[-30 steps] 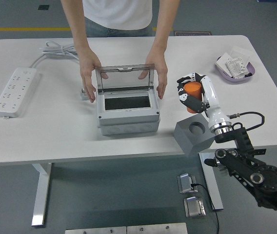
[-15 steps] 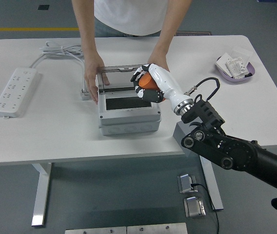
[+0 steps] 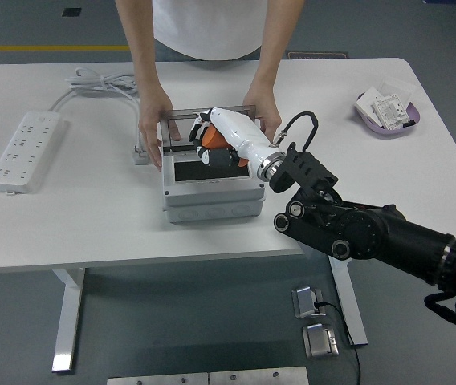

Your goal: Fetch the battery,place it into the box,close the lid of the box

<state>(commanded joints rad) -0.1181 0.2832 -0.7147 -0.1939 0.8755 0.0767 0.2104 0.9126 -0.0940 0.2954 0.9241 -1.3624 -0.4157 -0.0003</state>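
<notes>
The grey box (image 3: pixel 212 200) stands in the middle of the table with its smoky clear lid (image 3: pixel 181 122) raised at the back. My right hand (image 3: pixel 212 144) hovers over the box's dark opening (image 3: pixel 186 171), fingers curled around the orange battery (image 3: pixel 215 139). A person at the far side steadies the box with a hand (image 3: pixel 154 120) on its left and another hand (image 3: pixel 265 112) at its right rear. My left arm is out of view.
A white power strip (image 3: pixel 24 150) with its coiled cable (image 3: pixel 99 80) lies at the left. A purple tray (image 3: pixel 388 114) of small packets sits at the far right. My black right arm (image 3: pixel 364 233) covers the table's front right.
My right hand has carried the battery leftward from beside the grey holder block to above the box's opening. The arm now hides that block. The person's hands stay at the box.
</notes>
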